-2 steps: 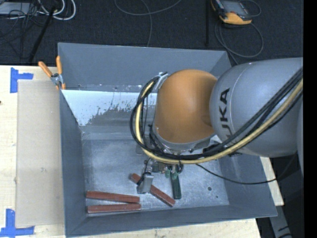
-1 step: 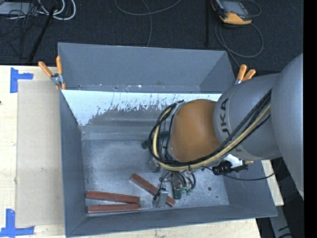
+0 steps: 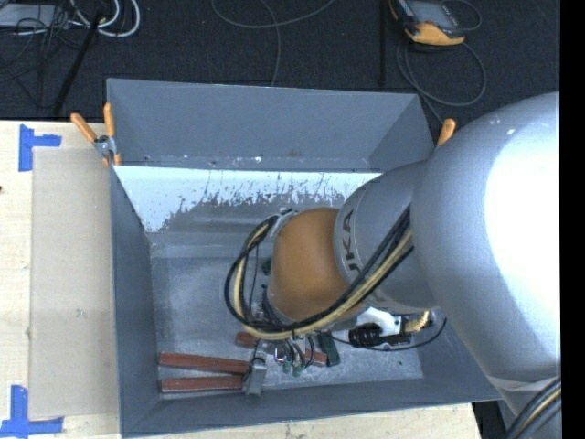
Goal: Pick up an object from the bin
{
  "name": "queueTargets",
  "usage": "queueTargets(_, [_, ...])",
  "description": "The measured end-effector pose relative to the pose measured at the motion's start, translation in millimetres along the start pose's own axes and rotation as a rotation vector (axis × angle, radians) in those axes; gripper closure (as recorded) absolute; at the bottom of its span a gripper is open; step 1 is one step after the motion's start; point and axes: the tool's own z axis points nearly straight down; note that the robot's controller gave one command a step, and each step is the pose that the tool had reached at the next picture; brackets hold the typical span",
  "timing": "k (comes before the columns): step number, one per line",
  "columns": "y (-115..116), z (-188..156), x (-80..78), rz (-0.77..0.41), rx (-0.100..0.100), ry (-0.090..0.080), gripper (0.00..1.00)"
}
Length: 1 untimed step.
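Down at the near edge, at 7 o'clock on the floor of the bin (image 3: 128, 337), a pair of pliers (image 3: 206, 373) is lying flat, its reddish-brown handles pointing to 9 o'clock and its grey head to 3. The jaws are hanging right at that head, near 6 o'clock, tucked beneath the orange wrist cover (image 3: 306, 263). Open or closed, I cannot tell. Farther back, the grey arm (image 3: 494, 245) is reaching in from 3 o'clock, with cables (image 3: 238, 283) looping round the cover.
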Motion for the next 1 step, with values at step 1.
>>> queueTargets(1, [0.0,-4.4,-1.3,0.002,-0.002,-0.001,1.00])
